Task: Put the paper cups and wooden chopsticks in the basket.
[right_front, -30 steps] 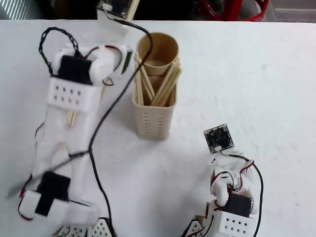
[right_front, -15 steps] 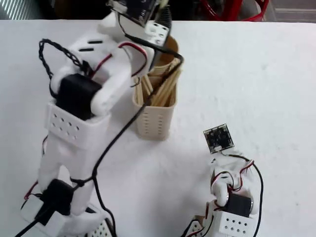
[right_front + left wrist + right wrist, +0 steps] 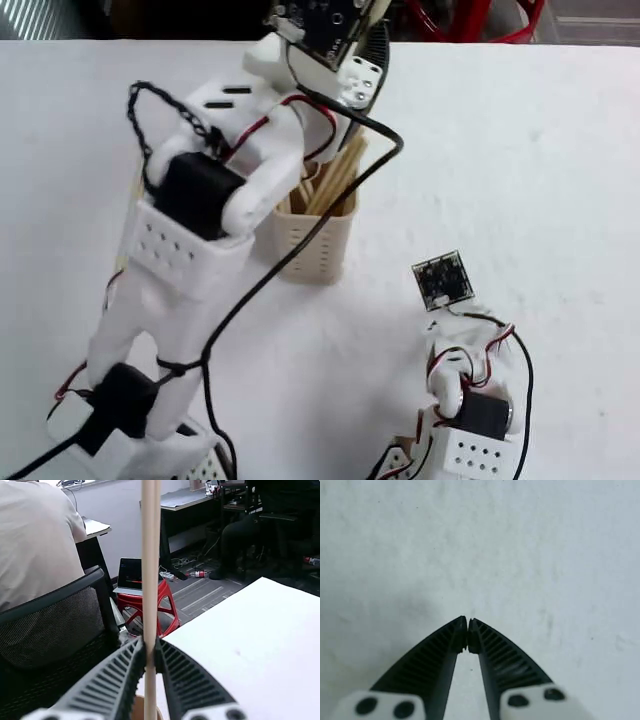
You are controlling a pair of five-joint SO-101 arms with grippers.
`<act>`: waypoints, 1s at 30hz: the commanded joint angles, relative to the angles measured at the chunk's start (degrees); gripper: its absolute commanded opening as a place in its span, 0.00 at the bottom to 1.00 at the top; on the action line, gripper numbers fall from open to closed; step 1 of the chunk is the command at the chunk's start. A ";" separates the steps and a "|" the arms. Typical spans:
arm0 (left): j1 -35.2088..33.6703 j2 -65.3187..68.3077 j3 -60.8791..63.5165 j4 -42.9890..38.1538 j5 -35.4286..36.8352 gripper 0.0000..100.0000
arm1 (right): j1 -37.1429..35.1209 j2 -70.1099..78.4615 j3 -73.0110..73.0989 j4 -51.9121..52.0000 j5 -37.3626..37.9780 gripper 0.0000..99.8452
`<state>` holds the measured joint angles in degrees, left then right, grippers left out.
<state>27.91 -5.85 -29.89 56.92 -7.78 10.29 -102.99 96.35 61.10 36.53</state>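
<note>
**A:** Your left gripper [image 3: 149, 652] is clamped on a stick [image 3: 150, 555], and the stick stands upright, running straight through the jaws.

**B:** From above, your left arm [image 3: 190, 250] is stretched out over the basket [image 3: 325, 255], with the wrist past its far end. The basket stands on the table [image 3: 540, 160], with a bundle of sticks [image 3: 335, 175] leaning inside it.

**A:** So this looks like the drop-in step. How do you do it well?

**B:** I'd line the lower tip up over open space in the basket, not over the leaning bundle. If the tip lands on those sticks, it could skid off over the rim.

**A:** Lower before you let go?

**B:** Yes. Get the tip down inside the walls first, then ease the jaws apart. Dropped from high up, a thin stick like that can bounce or tip out.

**A:** Your arm covers much of the basket from overhead, though.

**B:** Right, so go slowly. The wrist camera won't help you place the tip, because it looks out at the room. Mind the cable [image 3: 262, 285] draped across the basket's front too, since a snag there could drag the basket.

**A:** And the right gripper [image 3: 467, 630]?

**B:** It's pinched together on nothing, over bare table and well apart from the basket. Leave it there, out of your way.
</note>
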 commanded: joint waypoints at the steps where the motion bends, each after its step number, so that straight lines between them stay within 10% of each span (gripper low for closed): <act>1: 0.57 -0.40 0.88 -2.37 0.26 0.03 | -0.31 -0.75 0.53 -0.04 0.00 0.02; 30: 0.31 -0.66 0.62 1.93 0.35 0.09 | -0.04 -0.75 0.53 -0.04 0.00 0.02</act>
<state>27.91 -5.76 -28.57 58.77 -7.78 10.29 -102.99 96.35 61.10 36.53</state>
